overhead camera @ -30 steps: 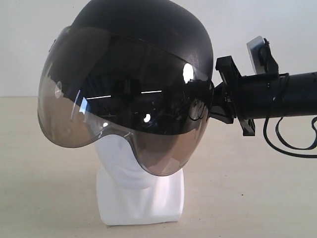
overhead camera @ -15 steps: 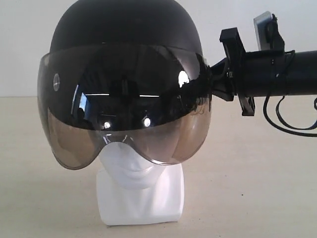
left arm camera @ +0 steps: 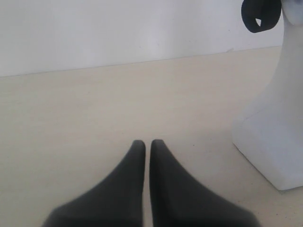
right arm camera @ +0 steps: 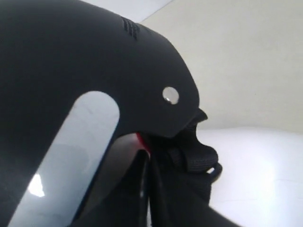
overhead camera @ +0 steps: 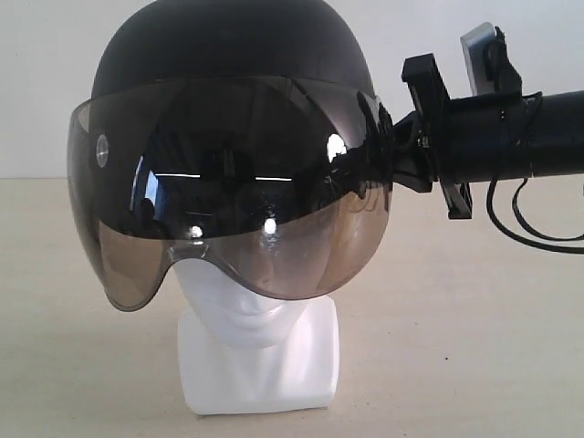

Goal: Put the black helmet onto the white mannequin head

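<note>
Mostly hidden: black helmet (overhead camera: 228,55) covers white mannequin head (overhead camera: 260,356) to nose. Right tool (right arm camera: 147,158) clenched on helmet rim at 3 o'clock, tips obscured; left tool (left arm camera: 147,144) clenched, empty.

We record that the black helmet (overhead camera: 228,46) has rolled from a tilt to level on the white mannequin head (overhead camera: 260,356) — its visor (overhead camera: 228,219) edge now runs roughly even across the face. The right gripper (right arm camera: 147,161) has risen beside that head.

The helmet (overhead camera: 228,73) sits over the mannequin head (overhead camera: 251,315) on the table (overhead camera: 82,365).
</note>
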Tool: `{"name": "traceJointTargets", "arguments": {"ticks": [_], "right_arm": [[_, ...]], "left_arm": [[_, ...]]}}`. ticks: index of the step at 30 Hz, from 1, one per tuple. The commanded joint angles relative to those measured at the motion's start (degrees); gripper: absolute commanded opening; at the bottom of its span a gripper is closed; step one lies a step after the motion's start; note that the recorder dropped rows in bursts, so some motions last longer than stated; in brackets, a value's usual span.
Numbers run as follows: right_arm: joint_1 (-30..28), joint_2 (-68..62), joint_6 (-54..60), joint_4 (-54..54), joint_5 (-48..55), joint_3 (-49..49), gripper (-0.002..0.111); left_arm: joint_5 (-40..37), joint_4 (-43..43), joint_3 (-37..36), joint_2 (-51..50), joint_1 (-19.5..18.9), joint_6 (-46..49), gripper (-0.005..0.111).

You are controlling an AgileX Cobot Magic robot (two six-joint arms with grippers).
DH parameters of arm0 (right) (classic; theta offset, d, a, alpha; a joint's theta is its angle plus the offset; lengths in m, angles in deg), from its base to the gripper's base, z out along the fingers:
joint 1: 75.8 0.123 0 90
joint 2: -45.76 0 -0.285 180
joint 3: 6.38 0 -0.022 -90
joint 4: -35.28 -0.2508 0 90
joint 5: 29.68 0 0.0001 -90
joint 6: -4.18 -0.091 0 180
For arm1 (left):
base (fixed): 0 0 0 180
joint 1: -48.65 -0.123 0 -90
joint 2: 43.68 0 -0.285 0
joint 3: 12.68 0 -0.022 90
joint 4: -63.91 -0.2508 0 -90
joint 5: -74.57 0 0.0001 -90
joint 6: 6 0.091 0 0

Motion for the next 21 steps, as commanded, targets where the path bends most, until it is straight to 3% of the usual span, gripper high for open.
{"name": "traceJointTargets", "arguments": {"ticks": [1, 10, 21], "right_arm": [[-2.6, 0.8, -1.4, 3.8, 2.0, -0.3, 0.0], [-7.7, 2.2, -2.8, 9.2, 6.2, 0.3, 0.0], [-12.5, 8.6, 1.2, 13.0, 4.8, 10.4, 0.0]], "left_arm": [[0.4, 0.0, 0.0, 0.2, -0.2, 0.1, 0.004], [0.4, 0.0, 0.0, 0.2, -0.2, 0.1, 0.004], [0.4, 0.0, 0.0, 0.2, -0.2, 0.1, 0.004]]}}
